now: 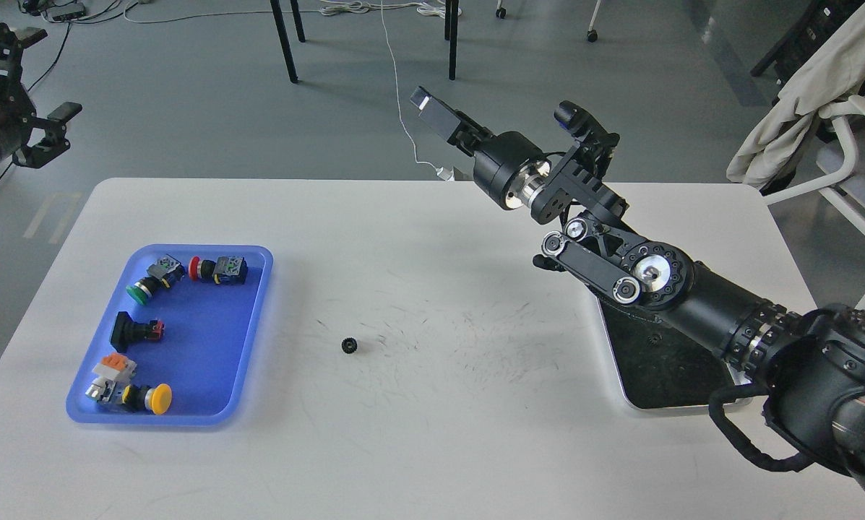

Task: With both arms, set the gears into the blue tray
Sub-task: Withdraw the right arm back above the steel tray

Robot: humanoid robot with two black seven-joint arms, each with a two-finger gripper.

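One small black gear (pixel 350 345) lies flat on the white table, right of the blue tray (pixel 208 339). My right gripper (pixel 432 112) is raised high over the table's far edge, pointing up and to the left, far from the gear. Its fingers overlap in this view, so their state is unclear, and nothing shows in them. My left gripper (pixel 50 133) hovers off the table's far left corner, beyond the blue tray. Its fingers are apart and empty.
Several colour-capped push-button switches (pixel 219 269) lie in the blue tray. A silver metal tray (pixel 660 365) sits at the right, partly under my right arm, reflecting dark. A white chair with a cloth (pixel 801 101) stands off the table's right side.
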